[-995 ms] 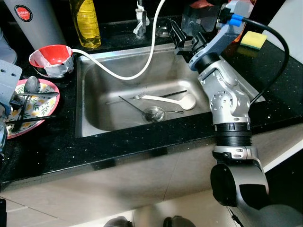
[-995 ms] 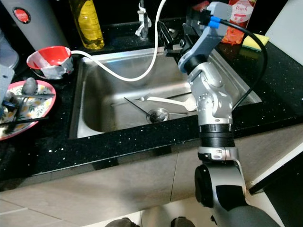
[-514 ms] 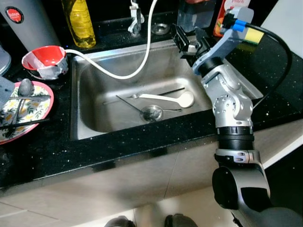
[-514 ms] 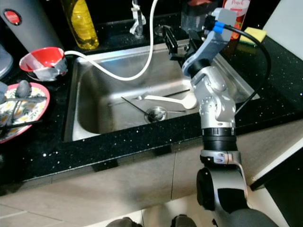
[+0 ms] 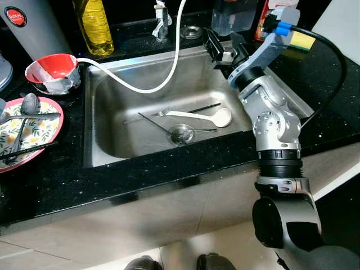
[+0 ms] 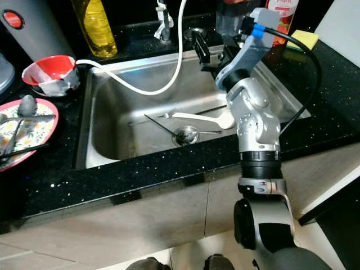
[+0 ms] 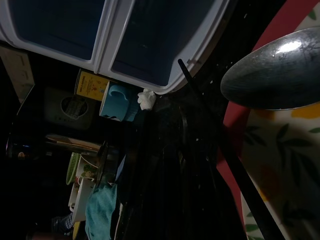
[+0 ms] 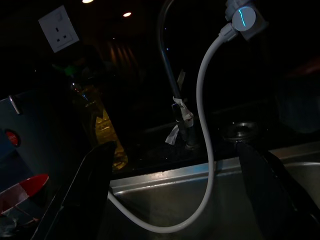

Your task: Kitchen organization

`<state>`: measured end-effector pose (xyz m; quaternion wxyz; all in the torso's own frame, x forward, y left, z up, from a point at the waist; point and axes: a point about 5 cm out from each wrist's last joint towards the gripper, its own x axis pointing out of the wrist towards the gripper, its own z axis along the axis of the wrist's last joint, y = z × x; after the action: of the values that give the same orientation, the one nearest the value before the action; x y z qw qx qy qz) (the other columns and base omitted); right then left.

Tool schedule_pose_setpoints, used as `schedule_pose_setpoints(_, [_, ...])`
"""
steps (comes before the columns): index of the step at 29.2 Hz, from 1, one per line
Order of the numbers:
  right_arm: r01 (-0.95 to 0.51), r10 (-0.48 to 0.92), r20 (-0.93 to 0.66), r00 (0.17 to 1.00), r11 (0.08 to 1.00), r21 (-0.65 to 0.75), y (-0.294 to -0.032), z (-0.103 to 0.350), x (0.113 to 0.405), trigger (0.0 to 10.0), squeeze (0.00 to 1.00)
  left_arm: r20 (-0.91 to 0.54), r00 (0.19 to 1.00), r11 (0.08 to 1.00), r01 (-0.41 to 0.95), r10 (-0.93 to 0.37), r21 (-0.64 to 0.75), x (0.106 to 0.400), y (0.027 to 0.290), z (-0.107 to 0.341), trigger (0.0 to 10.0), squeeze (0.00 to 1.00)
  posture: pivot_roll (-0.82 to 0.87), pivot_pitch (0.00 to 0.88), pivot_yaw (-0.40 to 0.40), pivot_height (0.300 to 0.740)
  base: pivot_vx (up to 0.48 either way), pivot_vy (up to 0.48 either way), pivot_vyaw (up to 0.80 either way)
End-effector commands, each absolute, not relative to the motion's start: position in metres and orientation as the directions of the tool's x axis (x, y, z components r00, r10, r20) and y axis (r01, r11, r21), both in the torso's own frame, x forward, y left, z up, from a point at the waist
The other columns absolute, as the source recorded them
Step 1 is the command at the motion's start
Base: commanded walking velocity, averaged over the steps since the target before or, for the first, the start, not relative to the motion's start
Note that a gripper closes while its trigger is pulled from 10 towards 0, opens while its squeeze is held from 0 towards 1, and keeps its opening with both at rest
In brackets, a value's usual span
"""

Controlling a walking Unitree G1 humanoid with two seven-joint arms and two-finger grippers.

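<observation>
Over the last second the right tool (image 5: 225, 49) has lowered slightly above the sink (image 5: 112, 143) back rim, fingers wide, holding nothing. White spoon (image 5: 211, 117) and fork (image 5: 163, 113) lie untouched in the basin, so retrieval is not yet begun. Left tool state: cannot tell.

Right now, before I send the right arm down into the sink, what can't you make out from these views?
- Sink near wall: hidden below the counter edge, eye views.
- Thin utensils beside the white ladle: too thin to identify or count, eye views.
- Floral plate: cut off by the frame edge, left eye view.
- Right gripper: open above the sink; its fingers are dark silhouettes, right wrist view.
</observation>
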<state>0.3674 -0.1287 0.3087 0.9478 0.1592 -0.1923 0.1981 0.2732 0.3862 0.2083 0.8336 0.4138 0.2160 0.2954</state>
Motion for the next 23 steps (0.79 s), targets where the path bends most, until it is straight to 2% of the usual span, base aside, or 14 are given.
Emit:
schedule_pose_setpoints(1, [-0.447,0.324,0.427,0.844,0.865,0.227,-0.126,0.309,0.366,10.0,0.0,-0.23,0.708,0.533,-0.24,0.668,0.811,0.269,0.386,0.178,0.0,0.0,0.15,0.115,0.055,0.74,0.0,0.0,0.0])
schedule_pose_setpoints(4, [-0.446,0.323,0.429,0.844,0.866,0.227,-0.126,0.31,0.366,10.0,0.0,-0.205,0.718,0.522,-0.25,0.665,0.816,0.272,0.385,0.183,0.0,0.0,0.15,0.115,0.055,0.74,0.0,0.0,0.0])
schedule_pose_setpoints(7, [-0.446,0.322,0.431,0.843,0.866,0.227,-0.126,0.31,0.366,10.0,0.0,-0.101,0.754,0.467,-0.29,0.649,0.835,0.278,0.381,0.2,0.0,0.0,0.15,0.109,0.055,0.74,0.0,0.0,0.0])
schedule_pose_setpoints(8, [-0.447,0.323,0.431,0.843,0.865,0.227,-0.126,0.31,0.366,10.0,0.0,-0.005,0.769,0.417,-0.341,0.639,0.843,0.282,0.377,0.215,1.4,0.0,0.15,0.109,0.055,0.74,0.0,0.0,0.0])
schedule_pose_setpoints(10, [-0.448,0.323,0.431,0.842,0.865,0.226,-0.126,0.311,0.366,10.0,0.0,0.061,0.775,0.383,-0.378,0.629,0.843,0.285,0.375,0.225,1.4,0.0,0.15,0.109,0.055,0.74,0.0,0.0,0.0])
schedule_pose_setpoints(11, [-0.451,0.326,0.433,0.84,0.864,0.225,-0.125,0.311,0.366,10.0,0.0,0.248,0.757,0.257,-0.48,0.604,0.839,0.286,0.371,0.255,10.0,0.0,0.15,0.101,0.054,0.74,0.0,0.0,0.0])
schedule_pose_setpoints(12, [-0.451,0.326,0.433,0.84,0.864,0.225,-0.125,0.311,0.366,10.0,0.0,0.248,0.757,0.257,-0.48,0.604,0.839,0.286,0.371,0.255,10.0,0.0,0.15,0.101,0.054,0.74,0.0,0.0,0.0])
schedule_pose_setpoints(13, [-0.452,0.326,0.434,0.839,0.863,0.225,-0.125,0.312,0.366,10.0,0.0,0.33,0.732,0.197,-0.531,0.596,0.824,0.285,0.371,0.269,10.0,0.0,0.15,0.101,0.054,0.74,0.0,0.0,0.0])
schedule_pose_setpoints(16, [-0.453,0.327,0.435,0.839,0.863,0.225,-0.124,0.312,0.366,10.0,0.0,0.409,0.699,0.141,-0.586,0.587,0.798,0.283,0.37,0.283,10.0,0.0,0.15,0.094,0.054,0.74,0.0,0.0,0.0])
schedule_pose_setpoints(17, [-0.453,0.327,0.436,0.838,0.863,0.225,-0.124,0.312,0.366,10.0,0.0,0.505,0.654,0.07,-0.646,0.563,0.76,0.28,0.368,0.301,10.0,0.0,0.15,0.094,0.054,0.74,0.0,0.0,0.0])
schedule_pose_setpoints(18, [-0.453,0.327,0.436,0.838,0.863,0.225,-0.124,0.312,0.366,10.0,0.0,0.505,0.654,0.07,-0.646,0.563,0.76,0.28,0.368,0.301,10.0,0.0,0.15,0.094,0.054,0.74,0.0,0.0,0.0])
schedule_pose_setpoints(19, [-0.453,0.326,0.437,0.838,0.863,0.225,-0.124,0.312,0.366,10.0,0.0,0.6,0.61,0.009,-0.705,0.518,0.709,0.276,0.362,0.32,10.0,0.0,0.15,0.088,0.058,0.74,0.0,0.0,0.0])
schedule_pose_setpoints(21, [-0.452,0.324,0.438,0.838,0.863,0.226,-0.125,0.312,0.366,10.0,0.0,0.666,0.586,-0.019,-0.744,0.461,0.668,0.274,0.353,0.334,10.0,0.0,0.15,0.089,0.059,0.74,0.0,0.0,0.0])
schedule_pose_setpoints(23, [-0.452,0.324,0.438,0.838,0.863,0.226,-0.125,0.312,0.366,10.0,0.0,0.666,0.586,-0.019,-0.744,0.461,0.668,0.274,0.353,0.334,10.0,0.0,0.15,0.089,0.059,0.74,0.0,0.0,0.0])
